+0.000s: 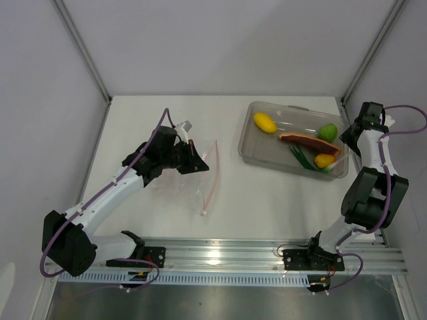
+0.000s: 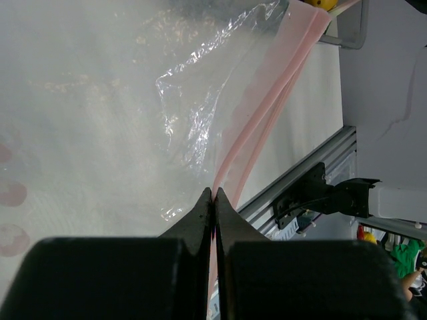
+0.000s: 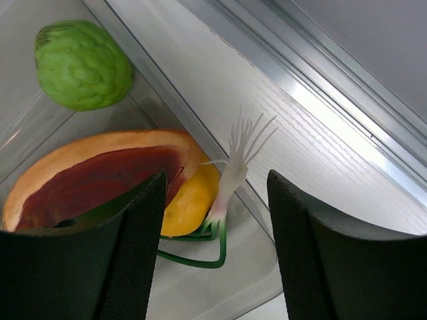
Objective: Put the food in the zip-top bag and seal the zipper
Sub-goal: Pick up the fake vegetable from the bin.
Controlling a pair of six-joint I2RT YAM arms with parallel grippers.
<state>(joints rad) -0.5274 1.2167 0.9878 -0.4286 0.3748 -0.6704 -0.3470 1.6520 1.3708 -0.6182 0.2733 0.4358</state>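
While the left tool (image 2: 213, 195) is pinched shut on the pink zipper (image 1: 213, 170) of the zip-top bag (image 1: 190, 181) on the bench (image 1: 253, 200), the right tool (image 3: 215, 187) hangs wide open over the food (image 1: 308, 141) in the tray (image 1: 263, 159). No food is in the bag yet. Next, I think, the right tool must go down and grab one piece, maybe the green vegetable (image 3: 232, 175).

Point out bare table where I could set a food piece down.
Free: the table between the bag and the tray, and the strip from tray to front rail. Crowded: the tray's right end, where the right gripper hovers over piled food.
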